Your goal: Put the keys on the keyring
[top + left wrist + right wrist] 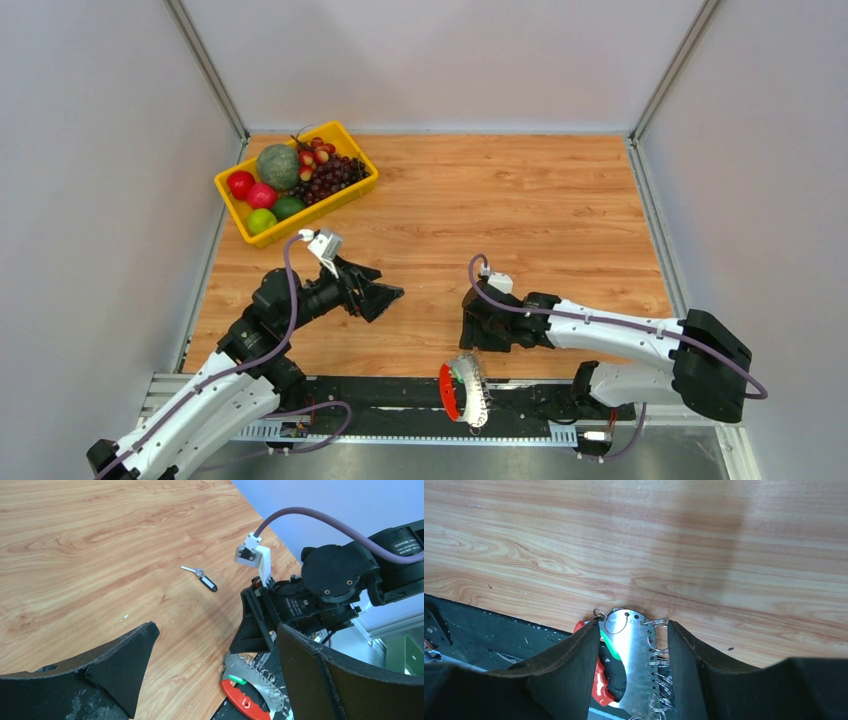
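Observation:
The keys show as one small silver key with a dark head (201,578), lying flat on the wooden table beyond my left gripper. The keyring (465,390) is a grey serrated plate with wire rings, a red tag and a green bit, lying across the table's near edge. My right gripper (634,625) stands over the keyring's (636,660) top end with its jaws apart, one finger on each side of the plate. My left gripper (215,630) hangs wide open above the table, left of the keyring (250,680), holding nothing.
A yellow basket (310,212) of fruit sits at the back left of the table. A black rail (390,392) runs along the near edge under part of the keyring. Grey walls close in both sides.

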Robot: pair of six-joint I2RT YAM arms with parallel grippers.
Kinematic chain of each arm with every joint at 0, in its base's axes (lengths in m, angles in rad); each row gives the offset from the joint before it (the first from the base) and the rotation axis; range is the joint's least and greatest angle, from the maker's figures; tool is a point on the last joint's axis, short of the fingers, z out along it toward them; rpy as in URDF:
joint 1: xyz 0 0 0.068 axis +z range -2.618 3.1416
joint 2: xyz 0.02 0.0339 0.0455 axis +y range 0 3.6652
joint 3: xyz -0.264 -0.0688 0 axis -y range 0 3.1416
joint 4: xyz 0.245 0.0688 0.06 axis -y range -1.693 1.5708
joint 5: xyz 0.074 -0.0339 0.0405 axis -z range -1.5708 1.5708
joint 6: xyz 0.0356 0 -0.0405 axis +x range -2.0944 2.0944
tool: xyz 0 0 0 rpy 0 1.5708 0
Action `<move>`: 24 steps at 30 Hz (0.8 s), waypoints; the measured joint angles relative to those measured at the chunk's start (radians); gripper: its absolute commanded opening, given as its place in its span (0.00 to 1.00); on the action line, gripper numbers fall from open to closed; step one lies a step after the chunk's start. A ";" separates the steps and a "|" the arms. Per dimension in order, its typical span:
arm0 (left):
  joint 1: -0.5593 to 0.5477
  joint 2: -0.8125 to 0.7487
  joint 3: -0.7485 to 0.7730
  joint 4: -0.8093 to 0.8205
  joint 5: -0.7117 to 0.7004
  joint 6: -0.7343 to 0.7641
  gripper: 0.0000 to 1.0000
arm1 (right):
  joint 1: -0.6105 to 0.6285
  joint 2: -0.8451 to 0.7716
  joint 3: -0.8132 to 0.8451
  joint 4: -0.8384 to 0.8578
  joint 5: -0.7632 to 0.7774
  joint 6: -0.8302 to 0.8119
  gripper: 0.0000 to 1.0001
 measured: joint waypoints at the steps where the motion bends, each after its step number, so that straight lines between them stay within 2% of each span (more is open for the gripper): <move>1: 0.000 -0.005 0.000 0.000 0.000 0.000 1.00 | 0.000 0.004 0.000 0.001 -0.005 0.011 0.54; 11: 0.000 -0.045 0.000 0.002 0.028 -0.002 1.00 | 0.000 0.009 -0.063 0.010 -0.044 0.144 0.53; 24: 0.000 -0.088 -0.002 0.000 0.053 -0.011 1.00 | 0.000 0.045 -0.063 0.019 -0.017 0.248 0.40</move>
